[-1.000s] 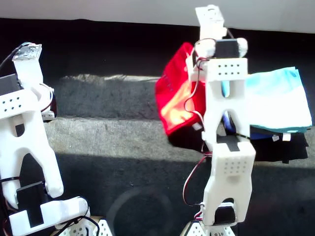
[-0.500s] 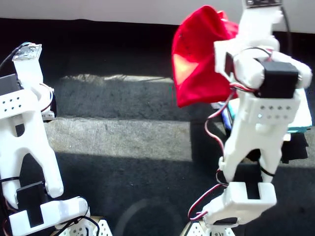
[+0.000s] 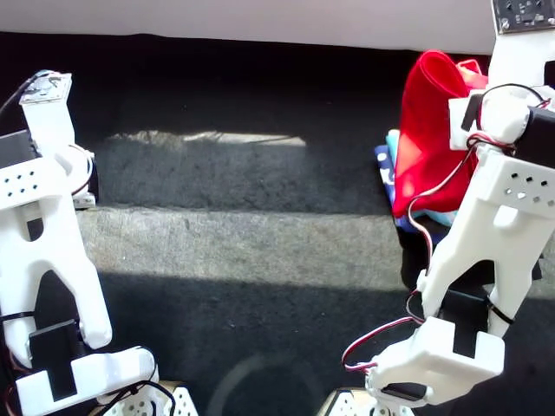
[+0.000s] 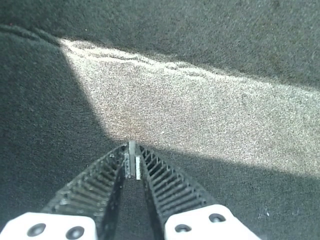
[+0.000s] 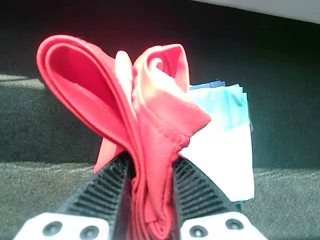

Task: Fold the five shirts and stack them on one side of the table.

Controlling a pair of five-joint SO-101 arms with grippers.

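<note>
I've got the right end effector (image 5: 152,161) clamped on the bunched red shirt (image 5: 150,107) over the folded stack (image 5: 227,132) at the tabletop's (image 3: 217,234) far right, left end effector (image 4: 133,161) pinched together and empty; I'd guess only this shirt is left to fold and place.

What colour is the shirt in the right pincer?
Red shirt, clearest in right wrist view.

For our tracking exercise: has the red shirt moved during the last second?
Yes. Clamped in the right pincer, the red shirt has swung rightward, away from the sunlit strip, toward the folded stack.
</note>
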